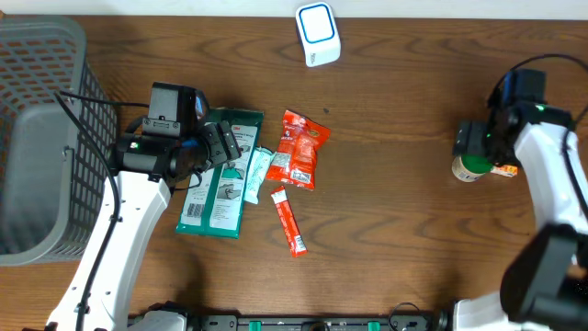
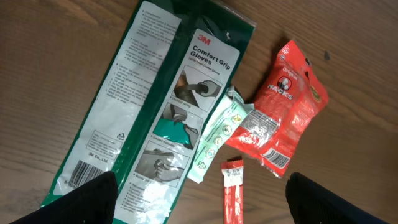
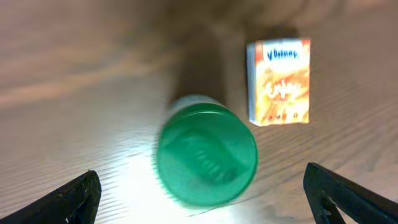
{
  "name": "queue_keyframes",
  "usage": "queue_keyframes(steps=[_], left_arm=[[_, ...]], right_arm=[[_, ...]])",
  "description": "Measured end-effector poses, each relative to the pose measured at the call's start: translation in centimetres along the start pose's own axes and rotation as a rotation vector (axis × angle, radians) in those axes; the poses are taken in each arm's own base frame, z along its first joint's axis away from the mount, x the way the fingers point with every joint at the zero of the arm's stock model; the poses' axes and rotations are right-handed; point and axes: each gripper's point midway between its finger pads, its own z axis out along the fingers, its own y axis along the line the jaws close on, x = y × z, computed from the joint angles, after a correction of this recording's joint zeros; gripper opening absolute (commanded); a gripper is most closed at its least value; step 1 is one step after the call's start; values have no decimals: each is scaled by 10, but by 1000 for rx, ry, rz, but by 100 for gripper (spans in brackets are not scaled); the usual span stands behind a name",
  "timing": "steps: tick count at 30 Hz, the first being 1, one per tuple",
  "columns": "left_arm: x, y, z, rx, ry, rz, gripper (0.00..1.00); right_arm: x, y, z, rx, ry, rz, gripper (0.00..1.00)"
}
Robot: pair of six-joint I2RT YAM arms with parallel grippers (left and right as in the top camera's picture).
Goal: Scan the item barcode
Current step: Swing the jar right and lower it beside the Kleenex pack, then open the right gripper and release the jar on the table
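Note:
The white and blue scanner stands at the table's back edge. My right gripper is open, its fingers wide on either side of an upright green-lidded bottle without touching it. My left gripper hangs open above a green glove package, holding nothing. A barcode shows on that package's lower left corner. A red snack bag also shows a barcode at its lower end.
A small orange box lies just beside the bottle. A pale green sachet and a red stick pack lie by the glove package. A grey plastic basket fills the left edge.

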Motion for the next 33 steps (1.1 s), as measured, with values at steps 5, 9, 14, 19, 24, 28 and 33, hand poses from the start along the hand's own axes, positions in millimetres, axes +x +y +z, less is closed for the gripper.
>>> queue_keyframes(steps=[5, 9, 14, 19, 24, 28, 33], left_arm=[[0, 0, 0, 0, 0, 0, 87], [0, 0, 0, 0, 0, 0, 87], [0, 0, 0, 0, 0, 0, 87], [0, 0, 0, 0, 0, 0, 87], [0, 0, 0, 0, 0, 0, 87], [0, 0, 0, 0, 0, 0, 87], [0, 0, 0, 0, 0, 0, 87]], right_arm=[[-14, 32, -46, -202, -122, -8, 78], [-12, 53, -48, -283, -121, -39, 44], [-4, 82, -24, -328, -120, -94, 9], [5, 91, 14, -280, -111, -142, 1], [17, 85, 51, -216, -52, -189, 1], [26, 72, 74, -130, 2, -205, 3], [30, 53, 83, -15, 24, -220, 9]])
